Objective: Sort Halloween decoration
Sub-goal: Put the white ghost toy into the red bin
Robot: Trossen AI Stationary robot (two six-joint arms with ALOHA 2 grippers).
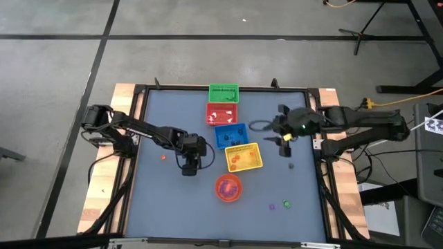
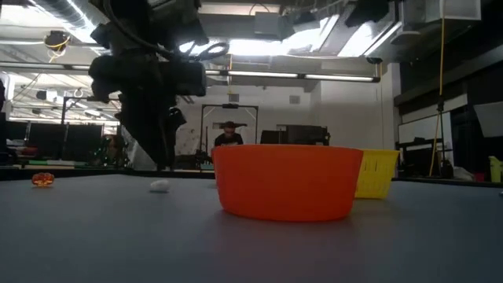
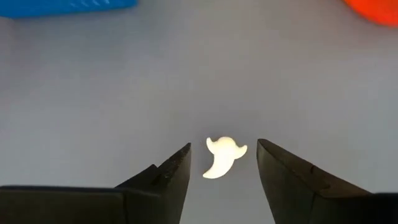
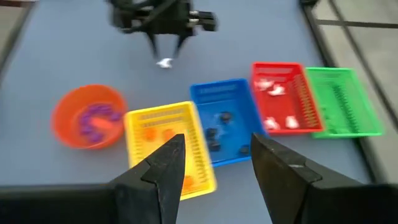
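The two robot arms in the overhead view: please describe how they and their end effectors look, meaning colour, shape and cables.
Both arms are dark, nearly black, built of slim jointed segments. The left end effector and the right end effector each have two dark, wedge-shaped fingers tapering to blunt tips. Black cables run by each arm's base at the table's sides. A small green light glows on the right arm's wrist.

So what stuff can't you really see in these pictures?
- Green basket: contents too small in the high view, blurred in the right wrist view.
- Orange bowl: its wall hides the inside in the low view.
- Trinkets near the table's front edge: too tiny to tell shapes.
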